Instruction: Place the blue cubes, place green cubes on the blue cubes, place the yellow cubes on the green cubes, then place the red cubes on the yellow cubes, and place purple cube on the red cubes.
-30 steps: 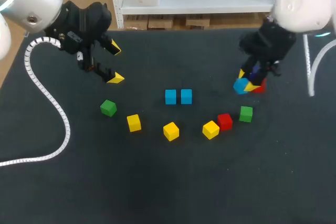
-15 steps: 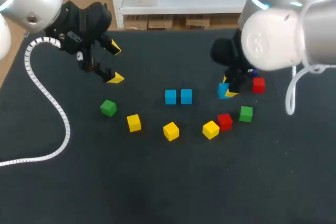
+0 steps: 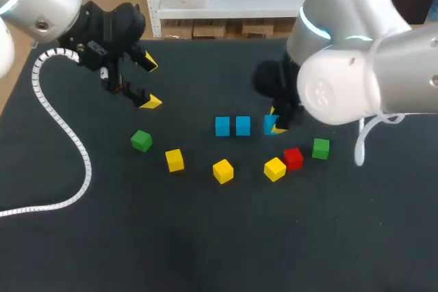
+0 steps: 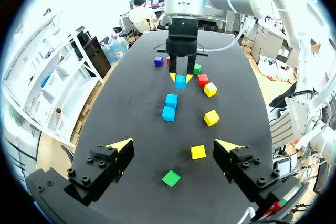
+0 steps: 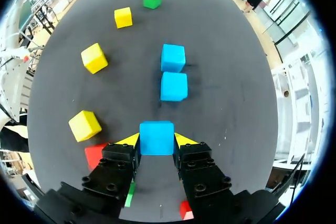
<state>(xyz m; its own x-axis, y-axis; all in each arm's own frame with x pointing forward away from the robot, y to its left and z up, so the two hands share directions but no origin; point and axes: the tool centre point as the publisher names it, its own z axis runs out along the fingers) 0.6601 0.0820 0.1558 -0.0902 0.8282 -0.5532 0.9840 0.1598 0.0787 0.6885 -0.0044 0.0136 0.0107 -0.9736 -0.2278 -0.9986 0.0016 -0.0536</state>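
Right fingers (image 5: pixel 127 140) clamped on a blue cube (image 5: pixel 156 137), held in line with and just beside the pair of blue cubes (image 3: pixel 223 126) mid-counter (image 3: pixel 205 237); cannot tell whether it touches the surface. Left fingers (image 4: pixel 119 144) spread wide and empty at the far left, apart from the green cube (image 3: pixel 142 141). Three yellow cubes (image 3: pixel 222 171), a red cube (image 3: pixel 293 158) and a second green cube (image 3: pixel 320 148) lie in an arc nearer the front.

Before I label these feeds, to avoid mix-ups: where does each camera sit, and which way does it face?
Head: above, behind; looks down on the table; both arms show.
Left wrist: faces across the table toward the right arm; open left gripper shows.
Right wrist: looks down over the right gripper, shut on a blue cube.
Shared: all show that cube and the blue pair.
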